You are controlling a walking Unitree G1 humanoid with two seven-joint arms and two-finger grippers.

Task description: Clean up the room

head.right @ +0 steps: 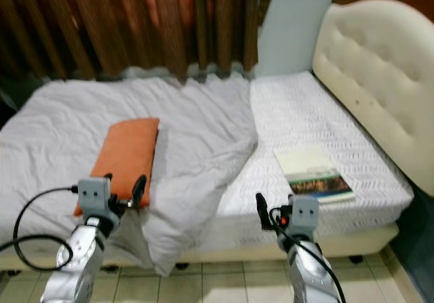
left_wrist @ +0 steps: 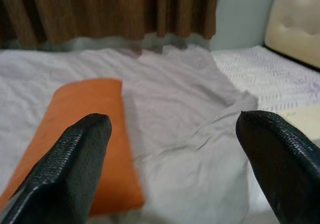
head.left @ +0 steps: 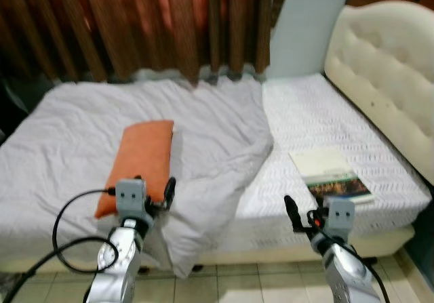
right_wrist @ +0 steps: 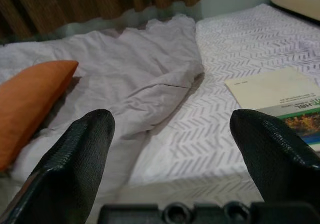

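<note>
I stand at the long side of a white chevron-patterned mattress (head.left: 319, 123). My left gripper (left_wrist: 172, 149) hangs with fingers spread wide, empty, just short of the orange rectangular cushion (head.left: 137, 162) lying on the crumpled pale grey sheet (head.left: 203, 130). My right gripper (right_wrist: 175, 149) is likewise spread and empty, near the cream paperback book (head.left: 331, 174) with a colourful photo band; its small print is too blurred to read.
</note>
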